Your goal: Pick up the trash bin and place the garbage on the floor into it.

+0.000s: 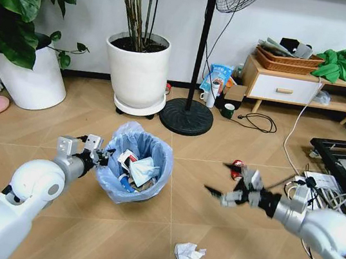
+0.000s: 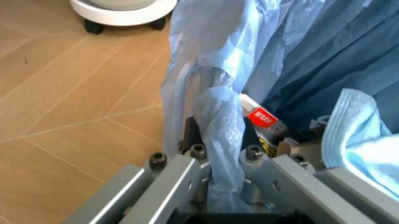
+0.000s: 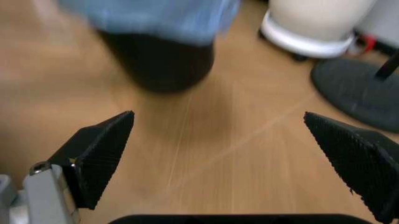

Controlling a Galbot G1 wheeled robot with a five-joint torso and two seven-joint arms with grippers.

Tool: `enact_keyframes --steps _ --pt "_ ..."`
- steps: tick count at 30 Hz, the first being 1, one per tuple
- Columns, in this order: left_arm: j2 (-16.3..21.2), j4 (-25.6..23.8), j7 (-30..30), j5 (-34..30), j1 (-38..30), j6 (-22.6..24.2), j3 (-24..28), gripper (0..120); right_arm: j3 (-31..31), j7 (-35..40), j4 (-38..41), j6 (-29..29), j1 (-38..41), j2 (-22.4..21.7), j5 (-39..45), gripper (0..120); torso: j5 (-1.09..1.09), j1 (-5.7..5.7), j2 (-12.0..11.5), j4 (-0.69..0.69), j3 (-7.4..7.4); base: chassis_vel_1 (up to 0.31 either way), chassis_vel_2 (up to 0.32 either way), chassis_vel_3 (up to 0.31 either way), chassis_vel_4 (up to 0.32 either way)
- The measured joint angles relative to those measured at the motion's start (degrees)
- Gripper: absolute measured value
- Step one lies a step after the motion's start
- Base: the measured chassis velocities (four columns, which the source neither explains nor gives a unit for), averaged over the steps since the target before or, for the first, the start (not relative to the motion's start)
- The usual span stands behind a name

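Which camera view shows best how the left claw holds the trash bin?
The left wrist view: the left claw is shut on the bag-covered rim of the trash bin, seen close. The head view shows the grip small, at the bin's side. The right wrist view shows the bin blurred, without the grip.

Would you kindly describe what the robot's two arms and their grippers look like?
Both arms have glossy white rounded shells ending in grey metal wrists. The left gripper is grey metal with black fingertips, its angular plates and dark bolt heads visible in its wrist view. The right gripper has black, wedge-shaped jaws with finely ribbed faces, mounted on a grey bracket.
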Motion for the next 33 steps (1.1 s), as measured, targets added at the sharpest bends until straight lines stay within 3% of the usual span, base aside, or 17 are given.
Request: enact_keyframes --steps 5,12,16,33 --pt "0.03 -0.06 -0.10 -0.05 0.06 0.00 0.09 0 -5.84 -1.38 -5.83 3.88 -0.53 1.52 -7.04 100 0.00 0.00 0.00 0.00 0.00 0.000 0.000 0.000 0.000" --pt "-0.84 0.73 0.12 0.17 -1.12 0.00 1.52 0 -10.25 -3.00 -11.66 1.99 3.26 6.00 -13.32 100 -0.03 0.00 0.00 0.00 0.00 0.000 0.000 0.000 0.000" --pt "-0.86 0.74 0.31 0.45 -1.02 0.00 1.54 0 -15.71 -3.18 -17.28 1.07 7.85 8.94 -16.16 100 0.00 0.00 0.00 0.02 0.00 0.000 0.000 0.000 0.000" --pt "-1.19 0.95 0.51 0.69 -1.19 0.00 1.64 0 -26.96 -3.56 -25.57 0.02 16.30 13.28 -18.14 100 -0.01 0.00 -0.01 0.01 0.01 0.000 0.000 0.000 0.000"
